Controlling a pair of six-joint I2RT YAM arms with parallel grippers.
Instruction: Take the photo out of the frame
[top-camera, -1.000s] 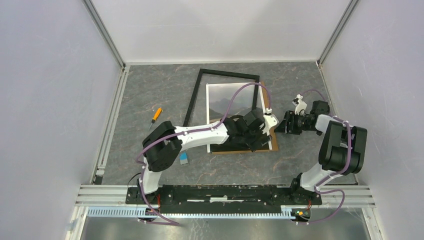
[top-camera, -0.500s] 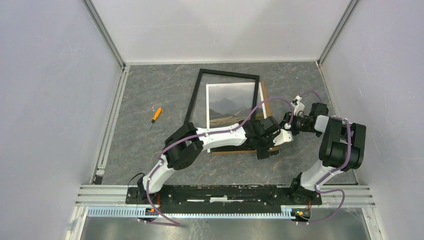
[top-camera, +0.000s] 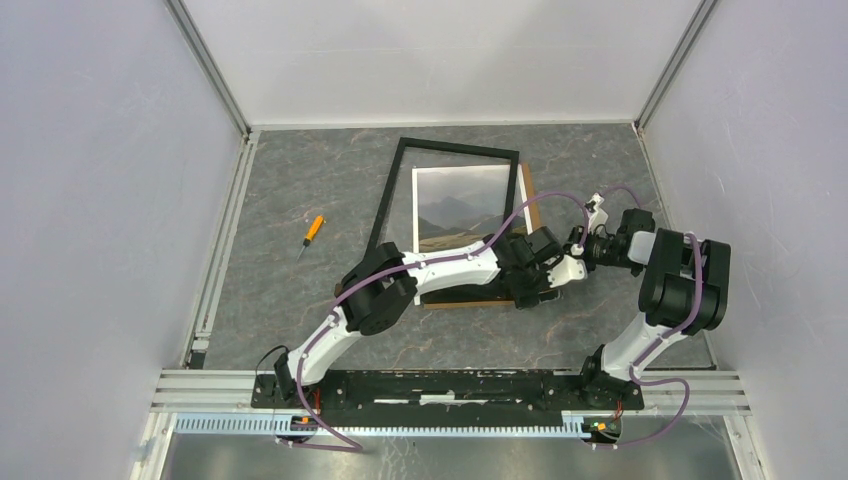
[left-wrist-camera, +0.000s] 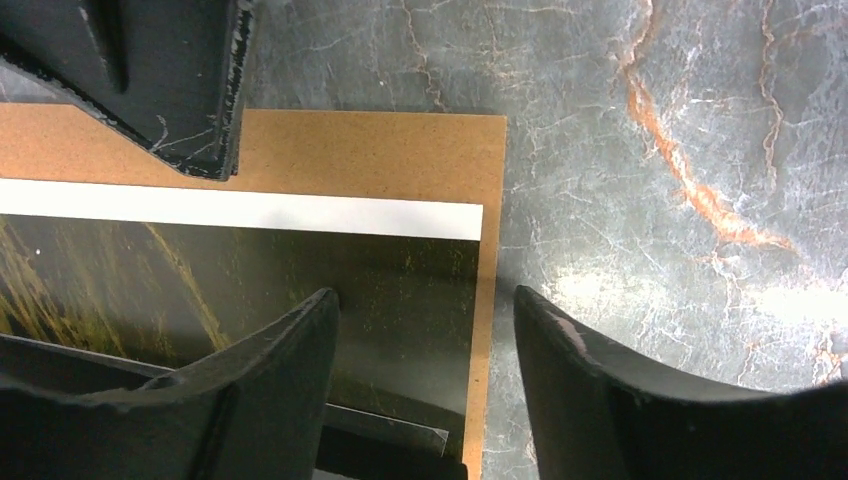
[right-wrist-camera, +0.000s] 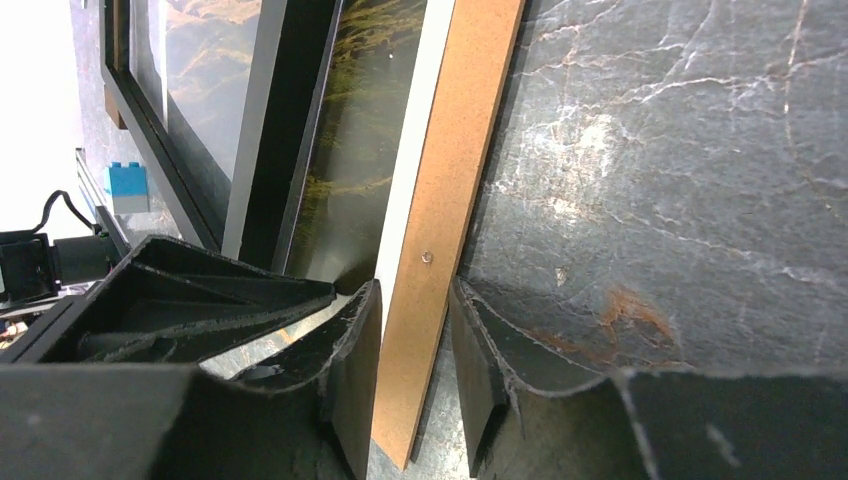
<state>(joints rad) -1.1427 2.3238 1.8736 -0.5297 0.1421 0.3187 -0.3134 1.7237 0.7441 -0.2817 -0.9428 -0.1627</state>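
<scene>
I've got both grippers at the lower right corner of the stack, in the middle of the top view. The photo (top-camera: 462, 200) lies flat on the brown board (left-wrist-camera: 380, 150). The black frame (top-camera: 455, 147) rests on top of it, shifted left, so the photo's right strip and white border stick out past the frame's right bar.

In the left wrist view, the left gripper (left-wrist-camera: 425, 300) has its fingers wide apart across the board's right edge. One finger is over the dark grass of the photo, the other over the grey table (left-wrist-camera: 680, 120), and neither grips anything.

In the right wrist view, the right gripper (right-wrist-camera: 415, 290) has its fingers drawn close, with the board's edge running up between them. I cannot tell whether they are pinching it.

A blue block (right-wrist-camera: 127, 187) sits at the left of that view. An orange screwdriver (top-camera: 313, 232) lies well to the left of the frame in the top view.
</scene>
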